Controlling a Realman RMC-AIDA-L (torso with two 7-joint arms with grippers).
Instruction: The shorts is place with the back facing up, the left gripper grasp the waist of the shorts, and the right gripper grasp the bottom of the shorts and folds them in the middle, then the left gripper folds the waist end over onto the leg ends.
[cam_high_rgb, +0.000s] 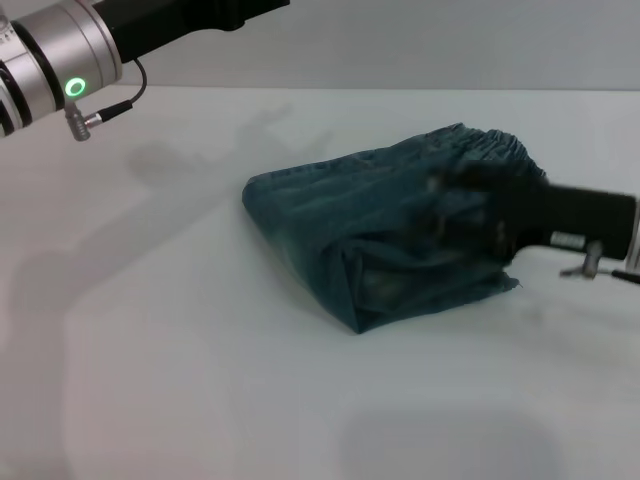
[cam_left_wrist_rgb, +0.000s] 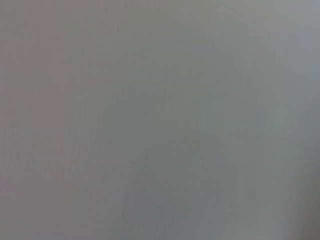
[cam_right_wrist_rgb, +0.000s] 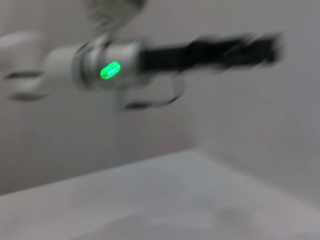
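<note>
Denim shorts (cam_high_rgb: 390, 235): folded into a bunched heap at mid worktop (cam_high_rgb: 180, 380), gathered waist (cam_high_rgb: 485, 145) at the far right edge. Right tool (cam_high_rgb: 455, 215): low over the heap's right side, blurred; part open. Left tool (cam_right_wrist_rgb: 260, 49): raised well clear at far left, fingers unreadable.

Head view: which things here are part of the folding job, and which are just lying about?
Part of the job:
- shorts, bunched in a heap on the table
- waistband, at the far side of the heap
- right claw, low over the shorts, blurred
- left claw, raised well clear of the shorts

Just there:
- white table; nothing loose lies on it
</note>
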